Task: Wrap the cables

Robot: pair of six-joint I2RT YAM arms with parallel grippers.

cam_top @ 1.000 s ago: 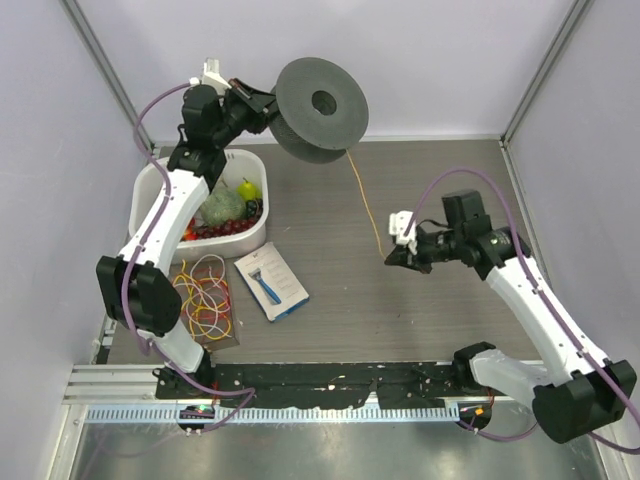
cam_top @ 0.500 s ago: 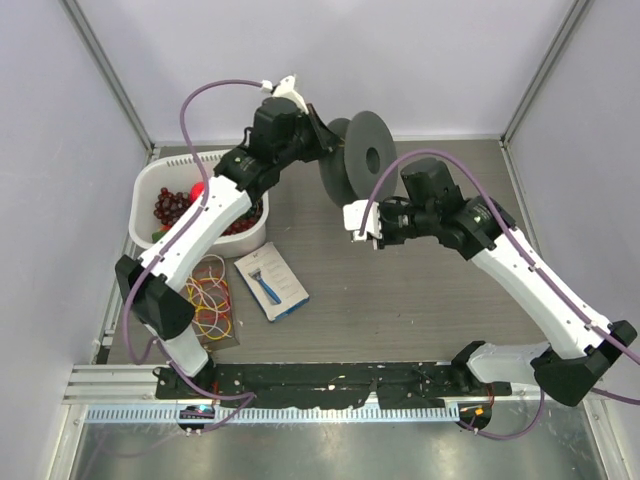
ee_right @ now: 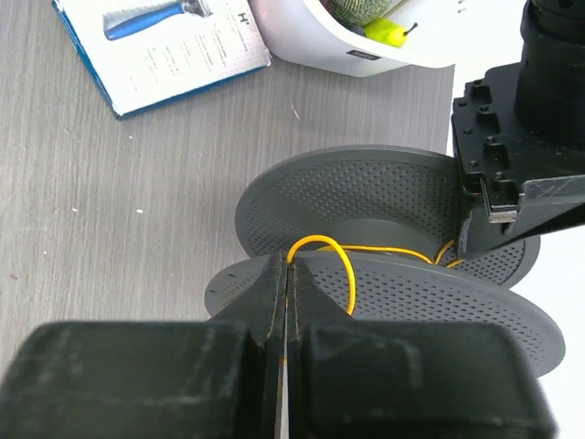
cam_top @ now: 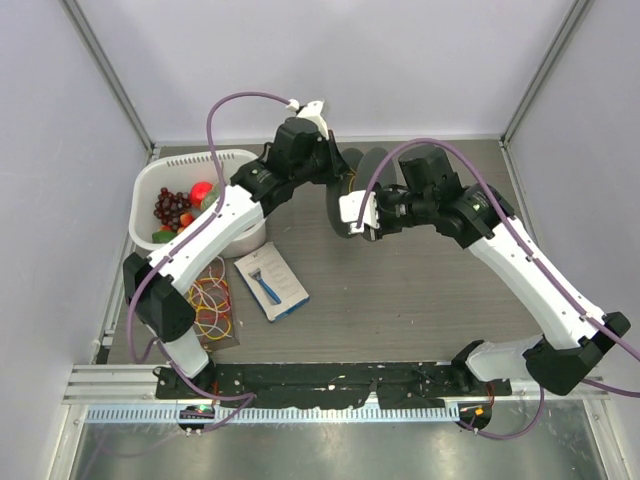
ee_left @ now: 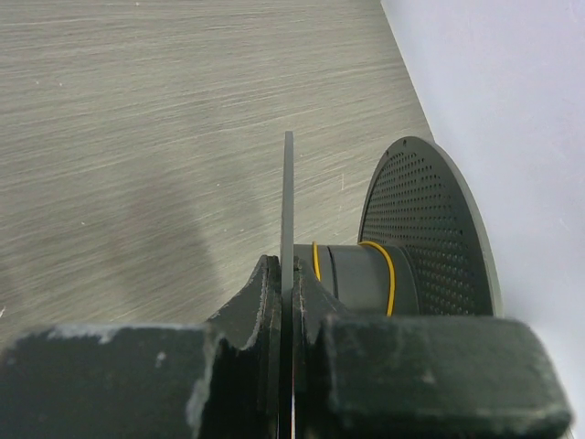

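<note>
Two claws closed: left gripper (ee_left: 288, 282) clamps a flange of the spool (ee_right: 347, 197) mid-air over the table (ee_left: 137, 137), right gripper (ee_right: 288, 274) pinches the wire (ee_right: 316, 239) by the rim. That slack loop could slip over the rim if tension drops

The top external camera is looking steeply down from above and behind the arm bases, sitting far off and taking in the whole table (cam_top: 420, 300); the left wrist camera is peering forward along the left gripper (ee_left: 287, 274), sitting very close, with the spool (ee_left: 425, 229) just ahead of the fingertips; the right wrist camera is looking down past the right gripper (ee_right: 288, 274), equally close, catching the wire (ee_right: 320, 240) at its tips; all three are sharing the spool; the right wrist view is also taking in the left gripper, beyond its own tips to the right.
</note>
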